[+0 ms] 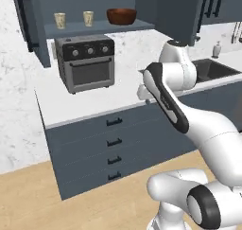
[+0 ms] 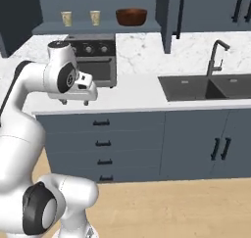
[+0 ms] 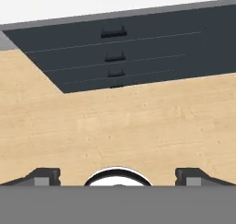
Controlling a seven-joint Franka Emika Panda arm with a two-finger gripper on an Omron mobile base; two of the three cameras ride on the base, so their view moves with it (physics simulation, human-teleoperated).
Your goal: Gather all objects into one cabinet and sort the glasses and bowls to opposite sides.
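Observation:
The slate blue-grey cabinet point(image 1: 99, 29) point(image 2: 98, 28) stands open above the counter. On its shelf, two small beige cups point(image 1: 60, 20) point(image 1: 88, 18) point(image 2: 66, 18) point(image 2: 95, 17) stand at the left. The wide reddish-brown bowl point(image 1: 121, 15) point(image 2: 131, 16) sits apart at the right. My gripper point(image 2: 74, 103) point(image 1: 144, 94) point(image 3: 118, 176) hangs over the floor in front of the counter, well below the shelf. It points down at the floor, open and empty.
A grey countertop oven point(image 1: 87, 63) point(image 2: 95, 58) stands under the shelf. Open cabinet doors point(image 1: 30, 25) point(image 2: 169, 16) flank the shelf. A sink point(image 2: 206, 87) with faucet point(image 2: 215, 56) lies to the right. Several drawers point(image 1: 113, 141) point(image 3: 113, 52) sit below the counter, over the wood floor point(image 3: 115, 121).

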